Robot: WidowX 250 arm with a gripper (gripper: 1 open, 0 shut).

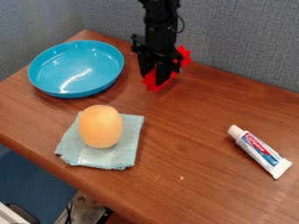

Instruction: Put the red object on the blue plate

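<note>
Counter (187, 140) carries five things; we list them from the near edge back. Nearest, toward the near left corner, a pale blue-green cloth (128, 149) lies flat with an orange egg-shaped object (100, 126) resting on it, which we judge keeps it from rolling. Toward the near right edge lies a white toothpaste tube (258, 150), well apart from the rest and no part of the task. Further back, at the far left corner, sits the blue plate (75, 68), empty, its raised rim open to a drop from above. At the far edge, right of the plate, the hand (159, 73) points straight down and is clenched on the red object (163, 81), which shows between and below the fingers, close to the wood. We cannot tell whether it touches the surface. The block is near the plate, not over it. We judge a lift and leftward carry remain.
</note>
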